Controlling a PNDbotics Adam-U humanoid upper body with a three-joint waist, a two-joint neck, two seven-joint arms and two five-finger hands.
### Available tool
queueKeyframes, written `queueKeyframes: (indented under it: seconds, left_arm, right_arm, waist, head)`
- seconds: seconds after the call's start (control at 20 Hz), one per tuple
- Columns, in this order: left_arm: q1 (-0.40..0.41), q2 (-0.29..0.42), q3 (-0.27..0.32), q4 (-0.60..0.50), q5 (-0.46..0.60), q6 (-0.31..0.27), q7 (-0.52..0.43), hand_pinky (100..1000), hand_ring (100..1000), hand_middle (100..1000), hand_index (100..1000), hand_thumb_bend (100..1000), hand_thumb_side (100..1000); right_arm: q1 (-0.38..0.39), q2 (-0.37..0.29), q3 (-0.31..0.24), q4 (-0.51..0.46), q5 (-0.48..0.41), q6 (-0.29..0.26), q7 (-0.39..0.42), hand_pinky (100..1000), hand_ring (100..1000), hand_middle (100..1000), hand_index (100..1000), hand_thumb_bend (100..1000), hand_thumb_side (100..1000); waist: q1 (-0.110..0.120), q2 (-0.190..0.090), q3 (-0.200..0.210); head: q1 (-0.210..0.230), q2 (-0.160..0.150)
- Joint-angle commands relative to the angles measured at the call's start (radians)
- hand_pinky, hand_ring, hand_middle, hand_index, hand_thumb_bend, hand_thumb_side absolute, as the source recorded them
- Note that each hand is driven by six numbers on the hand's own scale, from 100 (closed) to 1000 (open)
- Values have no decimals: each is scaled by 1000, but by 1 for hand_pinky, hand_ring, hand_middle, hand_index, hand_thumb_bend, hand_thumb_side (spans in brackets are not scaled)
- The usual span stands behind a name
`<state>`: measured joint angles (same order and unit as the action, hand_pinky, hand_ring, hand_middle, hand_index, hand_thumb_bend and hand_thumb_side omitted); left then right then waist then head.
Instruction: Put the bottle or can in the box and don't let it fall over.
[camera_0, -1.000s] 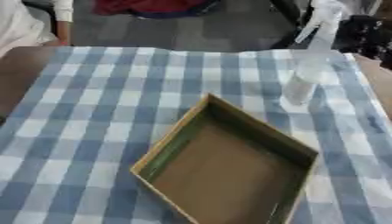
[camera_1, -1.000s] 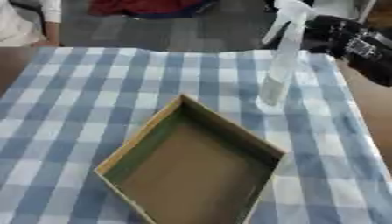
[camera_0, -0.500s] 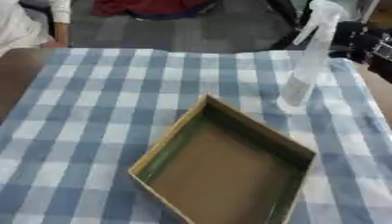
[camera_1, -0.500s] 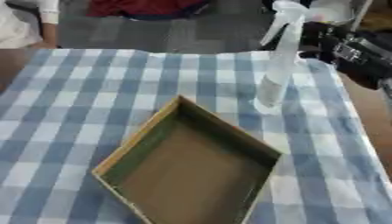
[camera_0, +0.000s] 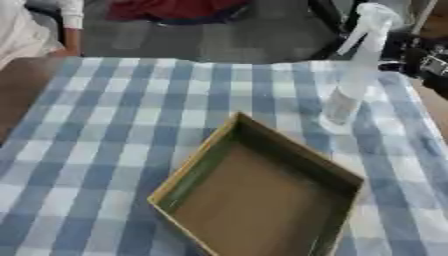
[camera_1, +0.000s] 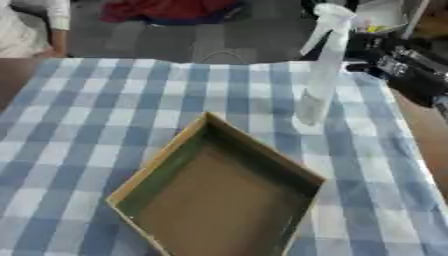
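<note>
A clear spray bottle (camera_1: 315, 85) with a white trigger head stands upright on the blue-and-white checked cloth (camera_1: 105, 100), at the back right. An open, shallow cardboard box (camera_1: 210, 205) lies turned cornerwise in the middle of the cloth, its far corner just in front and left of the bottle; nothing is in it. My right hand (camera_1: 389, 57), black, reaches in from the upper right with its fingers spread, level with the bottle's neck and just right of it. Whether the hand touches the bottle is unclear. My left hand shows in no view.
Bare brown table (camera_1: 429, 135) shows past the cloth's right edge and at the far left (camera_0: 17, 85). Beyond the far edge are a dark floor, a red object (camera_0: 175, 7) and a person's white sleeve (camera_0: 66, 20).
My right hand has moved a little left, closer to the top of the bottle. Bottle and box stand where they were.
</note>
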<state>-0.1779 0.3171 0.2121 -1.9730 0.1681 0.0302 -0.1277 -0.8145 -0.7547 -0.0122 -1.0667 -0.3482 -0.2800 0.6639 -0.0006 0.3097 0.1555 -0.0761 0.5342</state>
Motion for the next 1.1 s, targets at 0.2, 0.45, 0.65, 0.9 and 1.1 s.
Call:
queueKeyframes:
  seconds: [0.2, 0.45, 0.65, 0.9, 1.1]
  left_arm:
    - [-12, 19, -1, -19, -1, -3, -6, 1000, 648, 857, 939, 100, 726]
    - [-12, 18, -1, -19, -3, -3, -7, 1000, 648, 857, 939, 100, 725]
    - [-12, 18, -1, -19, -4, -3, -7, 1000, 648, 856, 939, 100, 725]
    - [-13, 17, -1, -20, -5, -3, -8, 1000, 647, 856, 939, 100, 725]
    - [-14, 17, -1, -20, -6, -3, -8, 1000, 647, 856, 939, 100, 725]
  right_arm:
    - [-23, -35, -13, -18, -7, -8, 5, 940, 1000, 1000, 1000, 100, 688]
    - [-28, -38, -11, -32, -25, -18, 28, 941, 1000, 1000, 1000, 100, 696]
    - [-30, -39, -9, -42, -30, -26, 50, 943, 1000, 1000, 1000, 100, 699]
    - [-33, -38, -9, -43, -25, -35, 61, 946, 1000, 1000, 1000, 100, 705]
    - [-34, -37, -9, -44, -15, -43, 66, 946, 1000, 1000, 1000, 100, 705]
  waist:
    - [1, -10, 4]
    - [1, -6, 5]
    - [0, -3, 8]
    - [-1, 2, 12]
    - [-3, 4, 14]
  head:
    - [7, -13]
    - [11, -13]
    - [13, -15]
    - [10, -18]
    - [10, -17]
